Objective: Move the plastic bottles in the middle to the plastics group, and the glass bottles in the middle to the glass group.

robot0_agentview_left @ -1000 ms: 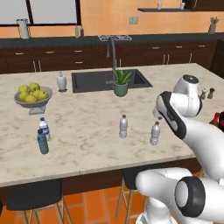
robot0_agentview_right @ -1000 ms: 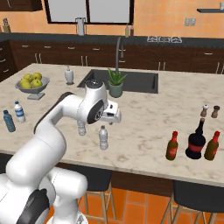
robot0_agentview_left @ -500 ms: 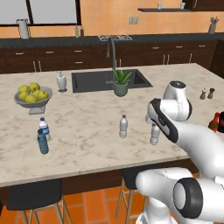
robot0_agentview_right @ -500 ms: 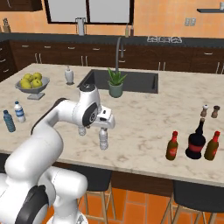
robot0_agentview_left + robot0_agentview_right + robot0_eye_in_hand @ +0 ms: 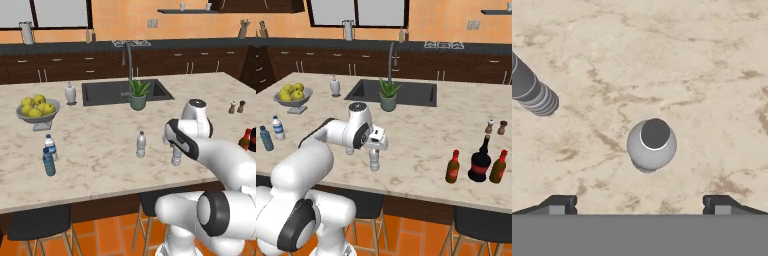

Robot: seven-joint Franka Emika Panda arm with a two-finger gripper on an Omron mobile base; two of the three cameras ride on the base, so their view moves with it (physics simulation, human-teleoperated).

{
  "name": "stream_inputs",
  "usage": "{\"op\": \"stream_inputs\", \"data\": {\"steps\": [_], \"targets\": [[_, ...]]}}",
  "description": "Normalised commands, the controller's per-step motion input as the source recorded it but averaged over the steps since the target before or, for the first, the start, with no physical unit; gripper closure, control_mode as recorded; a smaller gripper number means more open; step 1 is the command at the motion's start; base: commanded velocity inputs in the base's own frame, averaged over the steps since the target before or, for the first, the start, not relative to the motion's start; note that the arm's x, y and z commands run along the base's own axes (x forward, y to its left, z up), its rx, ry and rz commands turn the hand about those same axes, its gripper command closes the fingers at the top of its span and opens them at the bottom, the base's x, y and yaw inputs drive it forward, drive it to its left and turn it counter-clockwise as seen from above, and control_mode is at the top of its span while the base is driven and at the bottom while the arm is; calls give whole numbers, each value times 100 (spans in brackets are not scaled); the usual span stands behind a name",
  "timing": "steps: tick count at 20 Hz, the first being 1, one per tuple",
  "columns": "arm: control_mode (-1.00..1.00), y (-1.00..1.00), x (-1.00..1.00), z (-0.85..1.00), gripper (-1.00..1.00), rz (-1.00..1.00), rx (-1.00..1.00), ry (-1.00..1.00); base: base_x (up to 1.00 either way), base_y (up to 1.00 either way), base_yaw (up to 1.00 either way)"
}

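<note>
We take the potted plant [image 5: 388,97] at the sink's front edge as our landmark on the marble island counter [image 5: 421,135].

The gripper [image 5: 640,204] hangs directly above one of the two plastic bottles [image 5: 651,145], which stands upright on the counter well in front of the plant, toward the near edge. In the hand view we look straight down on its cap, between and just ahead of the two fingertips [image 5: 559,204], which stand wide apart and hold nothing. In the right base view this same bottle [image 5: 374,159] sits just under the hand.

The second plastic bottle [image 5: 141,144] stands upright in front of the plant, near the first and slightly to its left; it appears at the upper left of the hand view.

The plastics group [image 5: 49,155], a clear blue-labelled bottle and a blue-tinted one just beside each other, stands far to the left of the plant, in front of the fruit bowl [image 5: 37,110].

The glass group [image 5: 478,162] stands far to the right of the plant, near the counter's front edge, in front of the salt and pepper shakers [image 5: 495,127].
</note>
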Motion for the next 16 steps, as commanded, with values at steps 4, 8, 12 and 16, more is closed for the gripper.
{"op": "stream_inputs", "data": {"steps": [4,8,12,16], "targets": [[-100,0,19,-15,-100,0,0,0,0,0,0],[-100,-3,20,-8,-100,0,0,0,0,0,0],[-100,-4,19,-4,-100,0,0,0,0,0,0],[-100,-3,15,-6,-100,0,0,0,0,0,0]]}}
